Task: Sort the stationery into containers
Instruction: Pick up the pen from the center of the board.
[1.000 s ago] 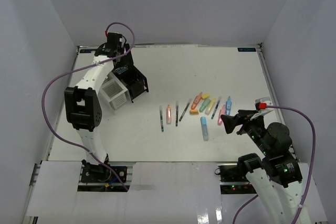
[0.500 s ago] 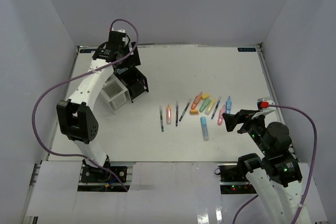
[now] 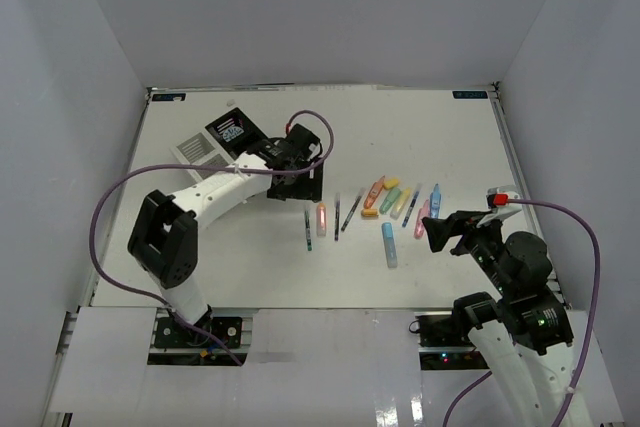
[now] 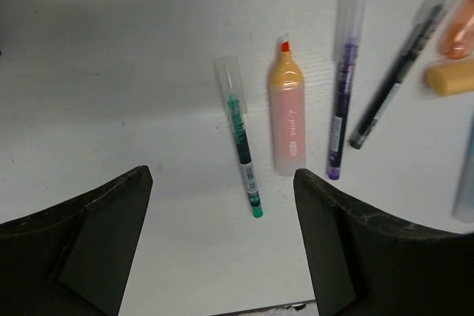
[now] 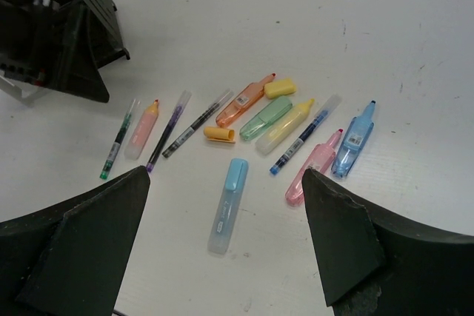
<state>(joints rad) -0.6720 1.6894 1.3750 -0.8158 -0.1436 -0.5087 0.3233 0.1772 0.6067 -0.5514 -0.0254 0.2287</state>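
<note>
Left gripper [image 4: 222, 183]: jaws wide apart, empty. The green pen [image 4: 244, 149] lies between them, beside the orange-capped highlighter [image 4: 287, 120]. Right gripper [image 5: 226, 175]: spread, empty.

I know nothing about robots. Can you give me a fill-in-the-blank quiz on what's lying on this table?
1. The left gripper holds nothing; its jaws are ___.
2. The pen just left of the peach highlighter is ___.
3. The green highlighter lies between the orange highlighter and the ___ one.
4. The highlighter lying apart, closest to the table's front edge, is light ___.
Missing words: open, green, yellow, blue.
</note>
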